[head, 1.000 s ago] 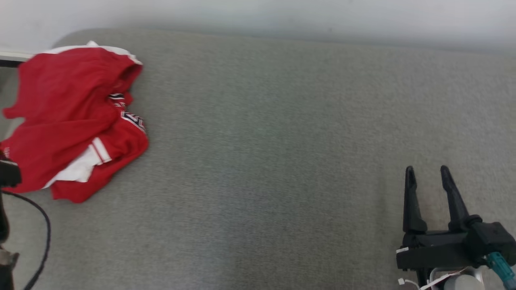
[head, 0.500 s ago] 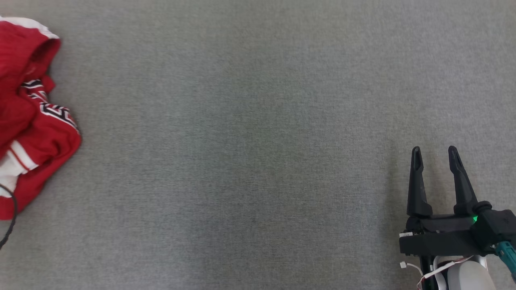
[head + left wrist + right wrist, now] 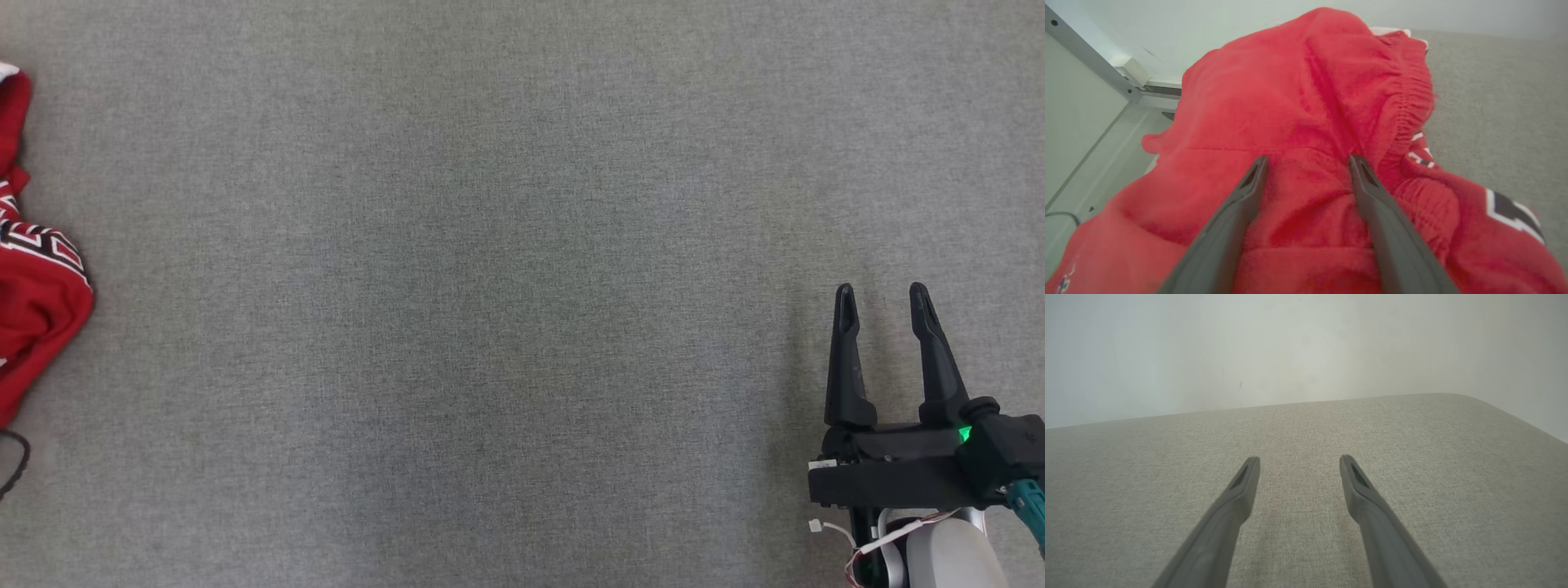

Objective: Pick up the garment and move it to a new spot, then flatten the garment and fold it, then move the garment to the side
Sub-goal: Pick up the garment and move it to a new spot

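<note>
Left gripper (image 3: 1308,158) first: two dark fingers (image 3: 1229,228) spread wide apart, nothing pinched between them. Pointing at the red garment (image 3: 1298,81), tips low over a soft fold in the middle of it. Touching or just above, hard to tell. Garment all bunched up in a heap, with a gathered stretchy band on the right side and white and black trim at the edge. Lying on the grey cloth top (image 3: 1494,102), at its far left end, next to a metal bar (image 3: 1090,61) and a pale wall (image 3: 1167,32). From the head view, just the red edge of it at the left side, with a thin black cable (image 3: 16,461) below. Wide stretch of grey top in the middle. Then, at the lower right, right gripper (image 3: 882,289): fingers wide apart too, holding nothing, low over the grey top, well apart from the garment. Small green light (image 3: 965,434) on its dark body.
</note>
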You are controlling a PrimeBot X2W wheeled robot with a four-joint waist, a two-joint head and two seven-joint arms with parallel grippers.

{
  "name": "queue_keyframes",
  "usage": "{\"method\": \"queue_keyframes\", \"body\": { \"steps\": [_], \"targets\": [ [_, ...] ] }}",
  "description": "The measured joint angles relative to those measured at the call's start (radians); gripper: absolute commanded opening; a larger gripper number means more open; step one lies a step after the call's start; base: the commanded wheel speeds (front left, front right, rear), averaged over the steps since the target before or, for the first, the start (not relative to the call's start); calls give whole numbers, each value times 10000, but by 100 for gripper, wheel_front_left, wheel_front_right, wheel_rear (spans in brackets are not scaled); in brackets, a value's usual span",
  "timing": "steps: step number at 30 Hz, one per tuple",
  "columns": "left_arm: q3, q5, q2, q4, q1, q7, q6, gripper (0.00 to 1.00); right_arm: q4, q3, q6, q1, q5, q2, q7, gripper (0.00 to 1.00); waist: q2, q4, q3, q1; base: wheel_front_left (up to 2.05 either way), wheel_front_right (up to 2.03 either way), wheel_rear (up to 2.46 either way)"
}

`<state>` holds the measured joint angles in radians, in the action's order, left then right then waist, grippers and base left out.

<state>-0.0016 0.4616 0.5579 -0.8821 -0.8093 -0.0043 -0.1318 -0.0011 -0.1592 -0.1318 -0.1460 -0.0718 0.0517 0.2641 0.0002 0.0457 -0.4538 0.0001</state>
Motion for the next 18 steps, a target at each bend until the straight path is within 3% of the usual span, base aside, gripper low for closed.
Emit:
{"method": "queue_keyframes", "body": {
  "steps": [3, 4, 5, 6, 11, 18],
  "targets": [
    [-284, 182, 119, -288, -11, 401, 0, 100, 27, 17, 0, -23, -2, 0, 0, 100, -2, 27, 42, -1, 0, 0, 0],
    [-376, 245, 128, -351, -12, 539, 0, 94, 42, 23, 0, -23, -2, 0, 0, 100, -2, 35, 60, -1, 0, 0, 0],
    [-408, 301, 146, -393, -15, 512, 0, 9, 56, 23, 0, -25, -15, 0, 0, 100, -1, 42, 80, -1, 0, 0, 0],
    [-435, 336, 169, -443, -49, 489, 0, 0, 67, 21, 0, -25, -33, 0, 0, 100, -1, 45, 101, -1, 0, 0, 0],
    [-594, 336, 318, -685, -186, 284, 0, 0, 150, 2, 0, -17, -119, 0, 0, 100, -1, 46, 305, -1, 0, 0, 0],
    [-608, 132, 470, -303, -731, -1074, 244, 0, 303, 23, 0, 125, -360, 0, 0, 100, -2, -17, 842, -1, 0, 0, 0]
  ]
}}
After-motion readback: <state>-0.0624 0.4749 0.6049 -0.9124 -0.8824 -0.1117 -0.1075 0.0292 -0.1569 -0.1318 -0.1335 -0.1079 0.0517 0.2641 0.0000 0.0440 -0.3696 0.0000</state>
